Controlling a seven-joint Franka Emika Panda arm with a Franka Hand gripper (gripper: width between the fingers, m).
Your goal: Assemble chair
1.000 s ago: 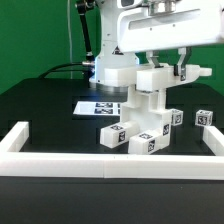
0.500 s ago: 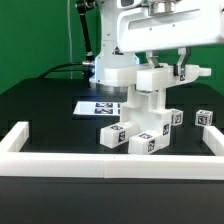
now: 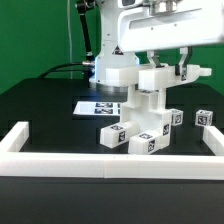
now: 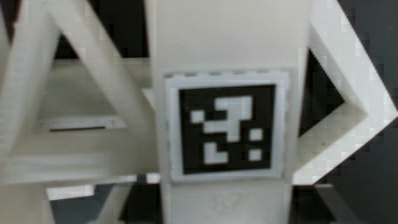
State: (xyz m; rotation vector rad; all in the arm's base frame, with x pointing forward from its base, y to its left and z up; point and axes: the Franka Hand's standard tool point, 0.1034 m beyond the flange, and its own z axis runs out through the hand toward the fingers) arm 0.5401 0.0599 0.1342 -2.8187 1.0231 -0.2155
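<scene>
Chair (image 3: pixel 150 112) seemingly between the jaws

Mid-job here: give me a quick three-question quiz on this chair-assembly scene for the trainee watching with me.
1. True or false: in the exterior view, the thin flat white marker board lies behind the matte white tagged chair assembly, toward that view's left.
2. Where is the small separate white tagged block? A) on the black table, to the exterior view's right of the assembly; B) on the marker board; C) outside the long white border rail.
3. Fill in: the wrist view shows, close up, a white bar bearing a black-and-white square ____.

Key: 1 true; 2 A; 3 tag.
</scene>
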